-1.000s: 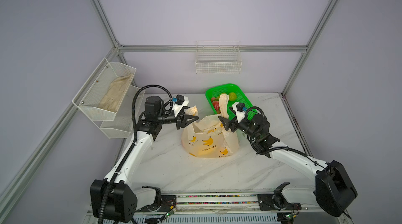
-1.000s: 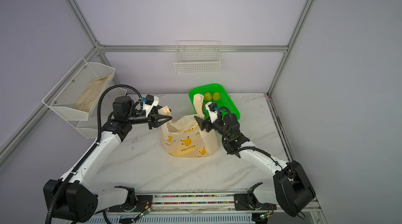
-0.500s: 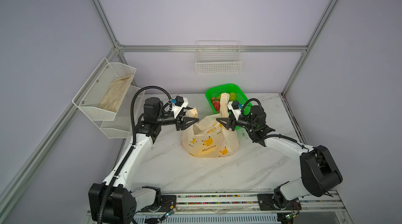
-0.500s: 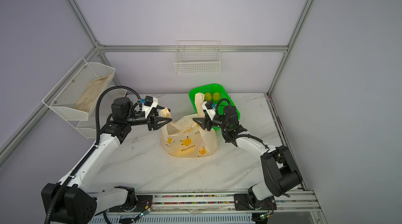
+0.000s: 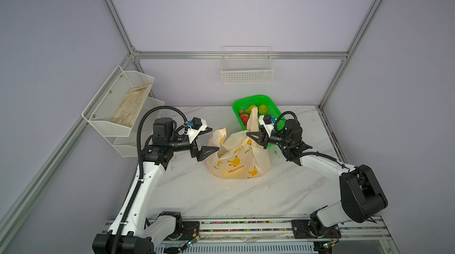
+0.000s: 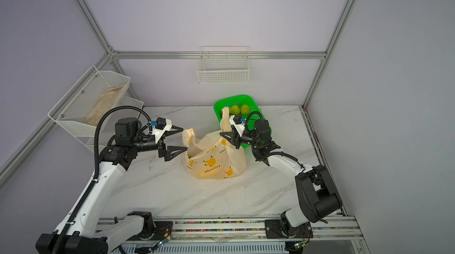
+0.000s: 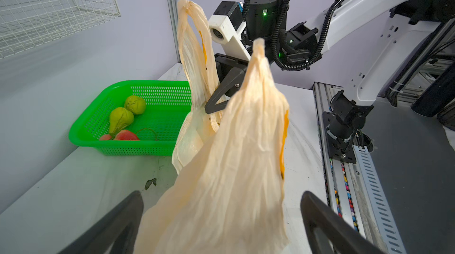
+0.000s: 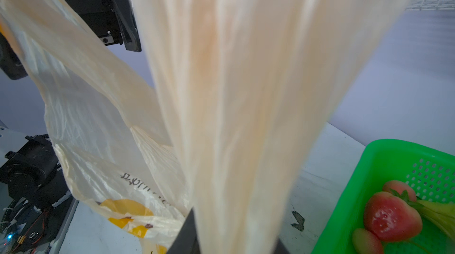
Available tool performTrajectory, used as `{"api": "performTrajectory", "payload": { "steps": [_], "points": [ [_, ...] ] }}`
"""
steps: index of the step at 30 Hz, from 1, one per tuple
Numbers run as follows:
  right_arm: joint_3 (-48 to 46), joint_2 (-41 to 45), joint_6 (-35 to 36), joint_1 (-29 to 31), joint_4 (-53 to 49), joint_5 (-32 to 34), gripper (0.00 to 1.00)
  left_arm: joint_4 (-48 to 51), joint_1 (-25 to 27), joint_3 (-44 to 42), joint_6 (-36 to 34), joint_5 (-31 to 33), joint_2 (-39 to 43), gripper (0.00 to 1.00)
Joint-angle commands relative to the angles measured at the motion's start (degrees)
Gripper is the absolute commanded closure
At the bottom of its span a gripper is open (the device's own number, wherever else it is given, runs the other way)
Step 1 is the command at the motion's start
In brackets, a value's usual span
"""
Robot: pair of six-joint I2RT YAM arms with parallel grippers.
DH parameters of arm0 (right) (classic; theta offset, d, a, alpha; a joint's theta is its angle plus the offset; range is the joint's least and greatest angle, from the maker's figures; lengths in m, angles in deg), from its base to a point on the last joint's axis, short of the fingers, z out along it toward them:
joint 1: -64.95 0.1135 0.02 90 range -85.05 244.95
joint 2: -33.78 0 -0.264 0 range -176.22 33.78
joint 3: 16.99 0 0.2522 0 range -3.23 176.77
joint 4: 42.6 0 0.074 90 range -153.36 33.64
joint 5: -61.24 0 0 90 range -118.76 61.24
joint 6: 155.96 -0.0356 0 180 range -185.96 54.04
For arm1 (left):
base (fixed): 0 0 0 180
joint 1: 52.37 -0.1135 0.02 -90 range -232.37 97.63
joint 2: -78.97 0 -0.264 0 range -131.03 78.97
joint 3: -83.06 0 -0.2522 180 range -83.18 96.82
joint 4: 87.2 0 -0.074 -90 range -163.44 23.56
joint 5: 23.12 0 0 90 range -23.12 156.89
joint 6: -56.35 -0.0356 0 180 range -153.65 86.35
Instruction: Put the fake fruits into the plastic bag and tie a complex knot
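The plastic bag sits mid-table, its two handles standing up apart; no knot is in view. My left gripper is open wide, its fingers on either side of the left handle without touching it. My right gripper is shut on the right handle, which rises from its jaws. Fake fruits lie in the green basket: pears and strawberries. What the bag holds is hidden.
The green mesh basket stands at the back right of the marble table, just behind the right gripper. White wire shelves hang on the left wall and a wire basket on the rear wall. A rail runs along the front edge.
My left gripper opened and let go of the left handle. My right arm swung in toward the right handle and its gripper closed on it.
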Motion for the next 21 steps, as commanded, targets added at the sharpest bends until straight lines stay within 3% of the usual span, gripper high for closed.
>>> {"api": "performTrajectory", "payload": {
  "steps": [1,4,11,21],
  "points": [
    [1.09,0.84,0.44,-0.16,1.7,-0.93,0.74,5.26,-2.12,1.38,-5.36,-0.25,2.35,0.02],
    [1.16,0.73,0.39,-0.18,1.65,-1.07,0.76,5.08,-3.46,0.87,-7.99,0.36,0.61,0.05],
    [1.51,1.05,0.69,-0.21,0.69,-0.75,0.79,5.41,-2.19,6.39,-8.99,-5.4,-9.65,0.2],
    [1.84,0.26,-0.09,-0.16,0.72,-0.71,0.81,1.31,3.6,10.2,-7.5,-6.03,-16.62,0.2]
  ]
}}
